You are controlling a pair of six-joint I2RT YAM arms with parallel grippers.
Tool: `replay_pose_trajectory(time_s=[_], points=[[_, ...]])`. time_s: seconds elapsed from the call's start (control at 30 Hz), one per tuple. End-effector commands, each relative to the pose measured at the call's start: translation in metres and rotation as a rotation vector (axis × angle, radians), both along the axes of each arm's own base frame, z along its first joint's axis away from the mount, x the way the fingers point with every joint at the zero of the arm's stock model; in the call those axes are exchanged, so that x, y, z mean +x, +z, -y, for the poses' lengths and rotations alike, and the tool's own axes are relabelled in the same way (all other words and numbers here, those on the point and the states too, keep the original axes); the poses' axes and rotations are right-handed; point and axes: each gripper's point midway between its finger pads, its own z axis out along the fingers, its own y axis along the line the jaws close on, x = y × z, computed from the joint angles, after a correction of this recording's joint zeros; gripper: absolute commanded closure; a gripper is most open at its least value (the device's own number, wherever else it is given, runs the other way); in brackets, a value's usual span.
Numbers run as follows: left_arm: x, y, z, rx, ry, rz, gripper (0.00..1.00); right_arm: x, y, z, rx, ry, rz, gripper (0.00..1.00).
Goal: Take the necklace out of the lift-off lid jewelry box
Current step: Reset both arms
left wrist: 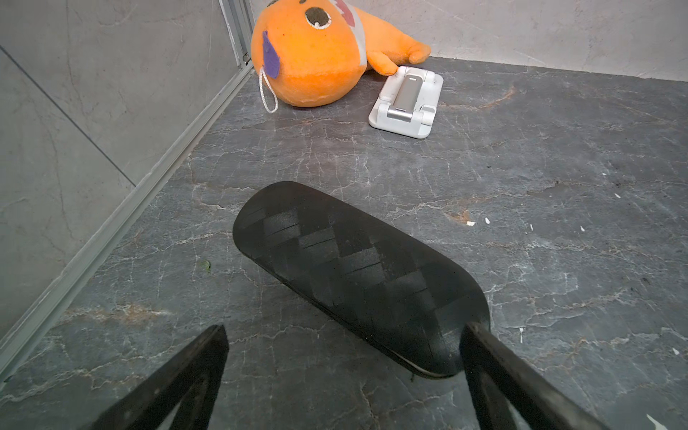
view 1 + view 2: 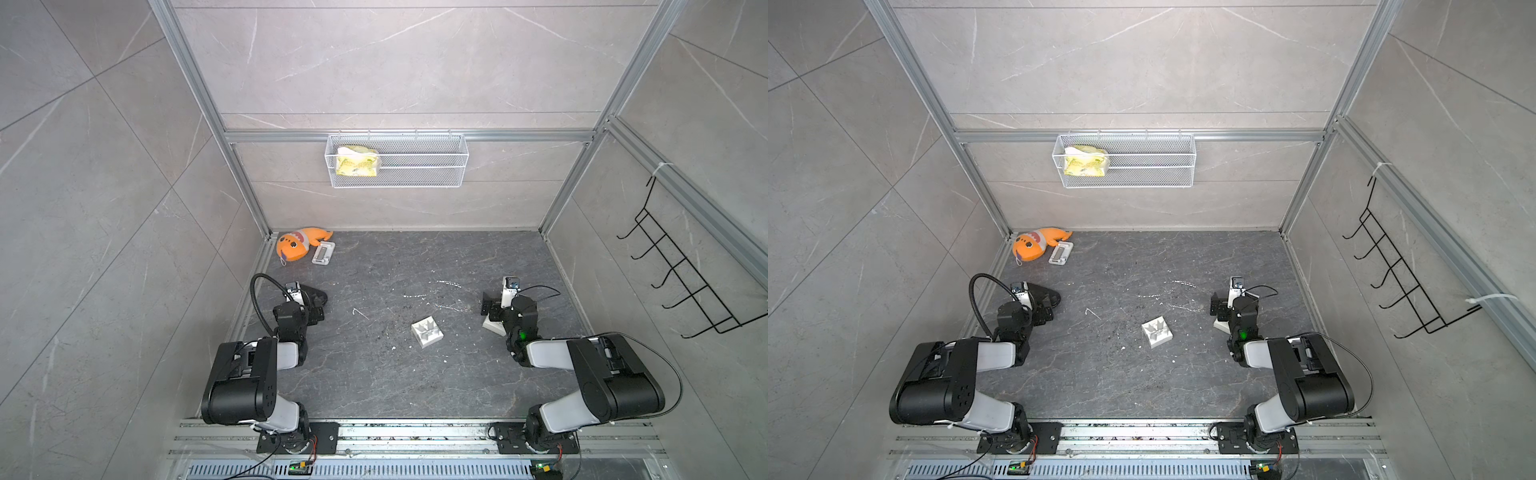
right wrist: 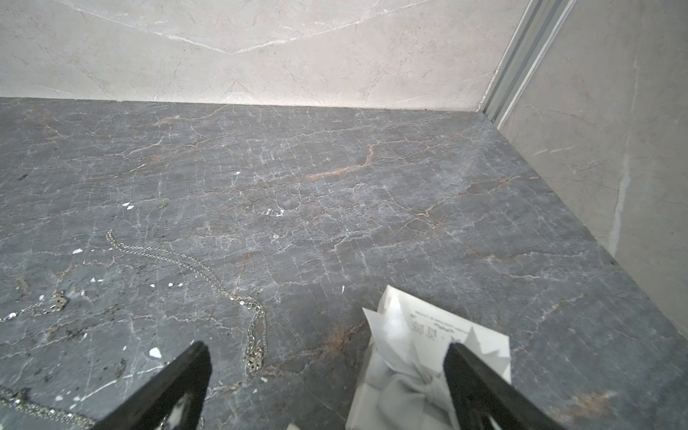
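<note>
dark veined stone makes the surface (image 2: 374, 374), walled in pale grey tile. right hand (image 3: 327, 348) hangs low, its fingers spread wide with nothing between them. just below its outer finger sits a closed white box, its lid (image 3: 405, 372) with a grey bow still on it. on the hand's inner side, just beside the other finger, lies the necklace (image 3: 260, 327), out on the bare surface. it is a thin silver chain whose long run leads forward and inward, away from the fingers. more links show nearer the wrist; whether they are the same strand i cannot tell. a second closed box (image 2: 427, 331) stands further inward and back toward the robot, touching neither chain nor first box. left hand (image 1: 345, 327), also spread and empty, hovers at the end of a black glasses case (image 1: 357, 275), well apart across the surface. by my reading the necklace is already out. should it need moving, the right hand is much the nearer, needing only a short shift inward.
</note>
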Motion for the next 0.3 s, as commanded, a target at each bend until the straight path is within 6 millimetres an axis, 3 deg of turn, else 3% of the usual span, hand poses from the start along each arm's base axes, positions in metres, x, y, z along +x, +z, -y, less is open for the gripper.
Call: replay_pose_trajectory(time_s=[0.0, 0.27], points=[[0.0065, 0.0127, -0.0047, 0.002, 0.023, 0.052, 0.0, 0.001, 0.0029, -0.0003, 0.011, 0.001, 0.014, 0.01], [0.006, 0.0115, -0.0047, 0.003, 0.023, 0.046, 0.0, 0.0006, 0.0023, -0.0002, 0.008, 0.001, 0.011, 0.01]])
